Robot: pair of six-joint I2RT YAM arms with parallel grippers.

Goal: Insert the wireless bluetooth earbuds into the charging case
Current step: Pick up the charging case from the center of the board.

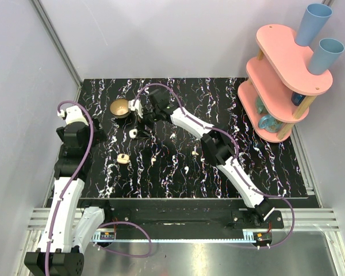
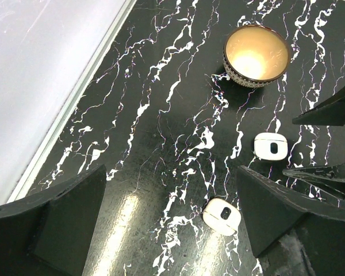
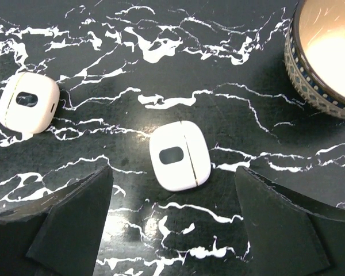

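- Hard to make out: we see the earbuds [image 1: 155, 158] only as pale specks in the top view, farther from the bowl [image 3: 328, 52] than either case.
- Counter [image 1: 264, 167]: black with white veining, grey walls around it.
- We note one charging case [image 3: 178, 155], shut, near the bowl, and a second case [image 3: 27, 102] farther off.
- Right fingers [image 3: 69, 224] are apart, with the nearer case between them, untouched.
- Left fingers [image 2: 63, 224] are apart and hold nothing.
- Pink shelf [image 1: 282, 69] stands well apart from the bowl.
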